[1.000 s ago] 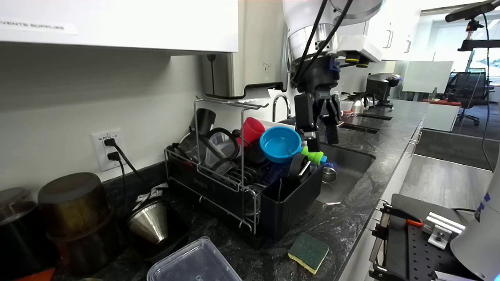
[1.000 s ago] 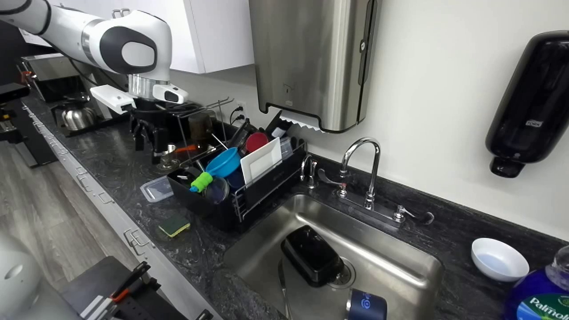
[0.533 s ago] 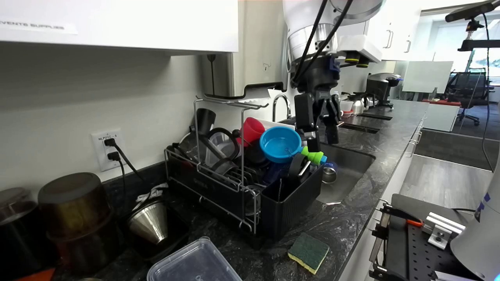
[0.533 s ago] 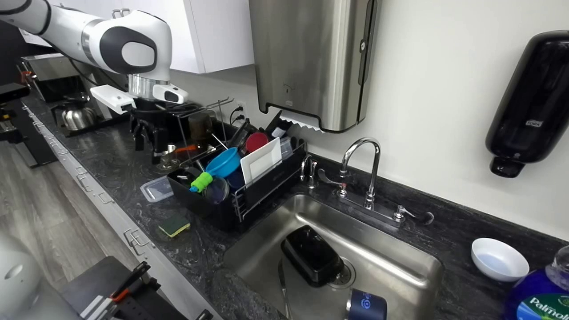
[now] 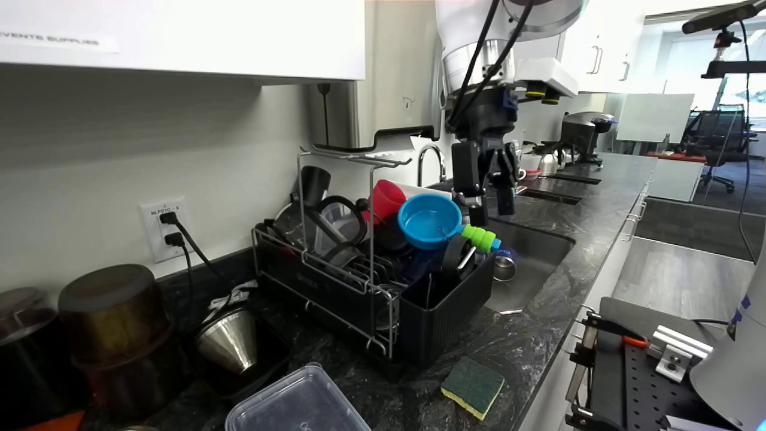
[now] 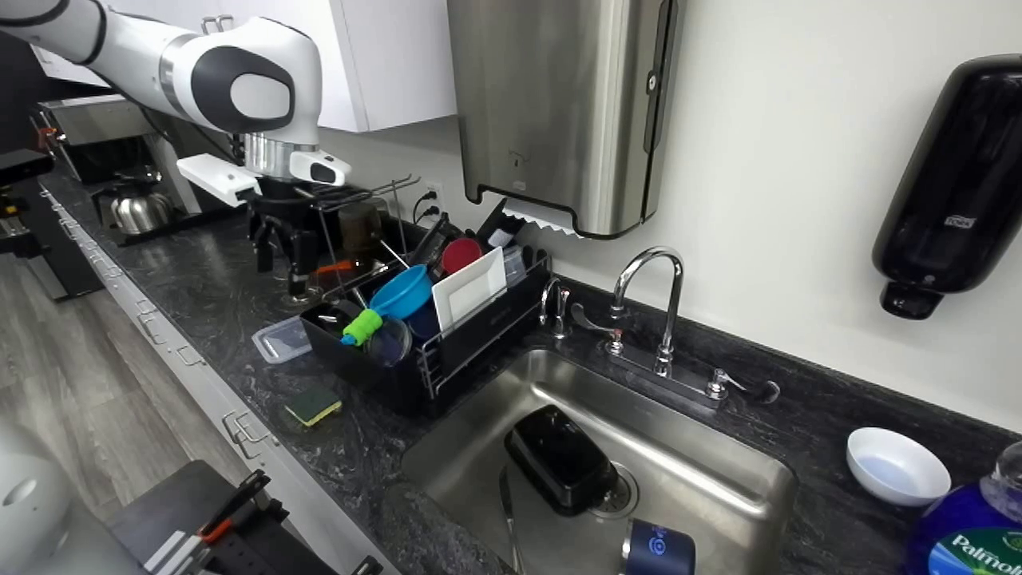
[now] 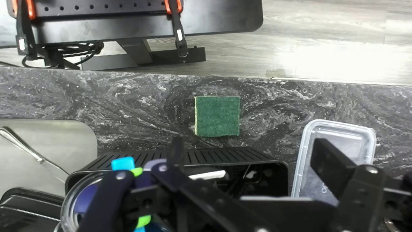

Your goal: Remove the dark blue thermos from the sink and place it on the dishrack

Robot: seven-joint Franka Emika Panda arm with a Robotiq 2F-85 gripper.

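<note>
In an exterior view, we see the gripper [image 6: 281, 277], empty and spread wide, likely for a broad grasp, left of the dishrack [image 6: 499, 319], where a white plate [image 6: 469, 289] leans, presumably draining, and right of the dishrack the sink [image 6: 687, 471], where the dark blue thermos [image 6: 667, 551] lies sideways.

In an exterior view | dark blue thermos [image 6: 659, 549], sink [image 6: 679, 477]: cut off below | blue bottle [image 6: 970, 519]: cut off below, right

We're in an office kitchenette: steel sink [image 6: 687, 471], gooseneck faucet [image 6: 675, 291], crowded dishrack [image 6: 503, 318], paper towel dispenser [image 6: 559, 120], and beyond, a desk chair [image 5: 715, 134]!
</note>
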